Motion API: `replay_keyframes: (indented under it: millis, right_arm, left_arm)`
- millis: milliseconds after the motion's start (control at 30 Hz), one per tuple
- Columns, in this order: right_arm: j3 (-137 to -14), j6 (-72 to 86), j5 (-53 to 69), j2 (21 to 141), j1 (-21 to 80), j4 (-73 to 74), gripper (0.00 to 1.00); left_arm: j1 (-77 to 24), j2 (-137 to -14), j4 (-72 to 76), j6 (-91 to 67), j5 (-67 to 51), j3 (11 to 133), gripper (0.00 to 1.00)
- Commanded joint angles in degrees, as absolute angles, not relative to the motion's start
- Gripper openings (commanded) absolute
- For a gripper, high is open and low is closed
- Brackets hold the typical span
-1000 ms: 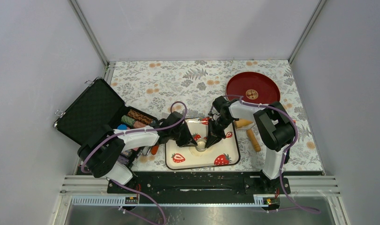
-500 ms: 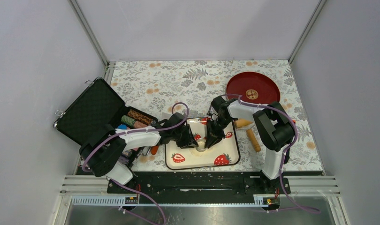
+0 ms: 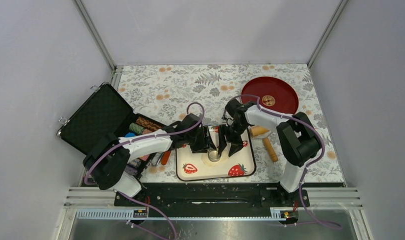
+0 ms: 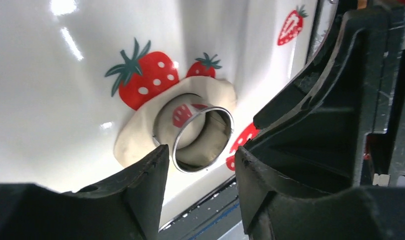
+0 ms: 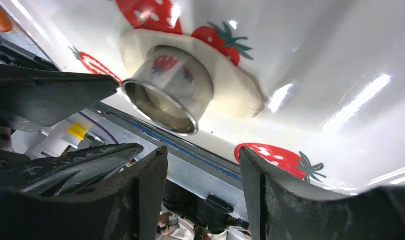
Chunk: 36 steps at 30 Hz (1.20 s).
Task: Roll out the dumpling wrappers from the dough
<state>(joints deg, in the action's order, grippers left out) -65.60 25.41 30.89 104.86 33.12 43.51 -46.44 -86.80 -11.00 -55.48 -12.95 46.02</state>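
Strawberry tray [image 3: 213,171]: ring cutter [image 5: 170,82] on dough [image 5: 235,85]

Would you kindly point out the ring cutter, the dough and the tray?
ring cutter [image 5: 171,77]: right wrist view, shiny outer wall.
dough [image 4: 133,141]: left wrist view, flattened left edge.
tray [image 3: 214,171]: top view, bare white floor near the front rim.

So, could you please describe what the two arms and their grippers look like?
The left arm and right arm have white link shells, black joints, and a lilac cable looping along each. The left gripper and right gripper have chunky, angular matte-black fingers.
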Motion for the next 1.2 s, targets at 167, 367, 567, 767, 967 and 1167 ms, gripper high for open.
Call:
replay_keyframes:
  millis: [167,367,567,767,967,1167]
  right_arm:
    - [-68.70,24.00,28.85,94.26,33.12,47.03,0.71]
    - [-63.71,25.03,28.48,84.48,29.21,44.11,0.81]
    - [-55.14,26.66,31.62,78.51,22.94,39.93,0.79]
    - [-46.78,29.08,36.65,79.80,19.26,33.15,0.73]
    - [-41.15,32.62,39.91,83.11,19.25,25.19,0.65]
    - [-38.77,32.59,38.03,84.33,19.26,24.83,0.64]
  left_arm:
    - [-46.62,-75.99,0.98,-57.02,-16.88,43.22,0.56]
    - [-45.11,-67.91,5.86,-58.92,-17.13,36.28,0.60]
    - [-38.74,-61.27,8.38,-61.40,-19.47,26.54,0.63]
    - [-36.21,-61.64,7.99,-60.57,-22.40,21.13,0.58]
    - [-36.16,-66.05,7.33,-59.57,-22.13,20.88,0.49]
    - [-36.49,-72.86,12.68,-61.69,-24.40,20.95,0.44]
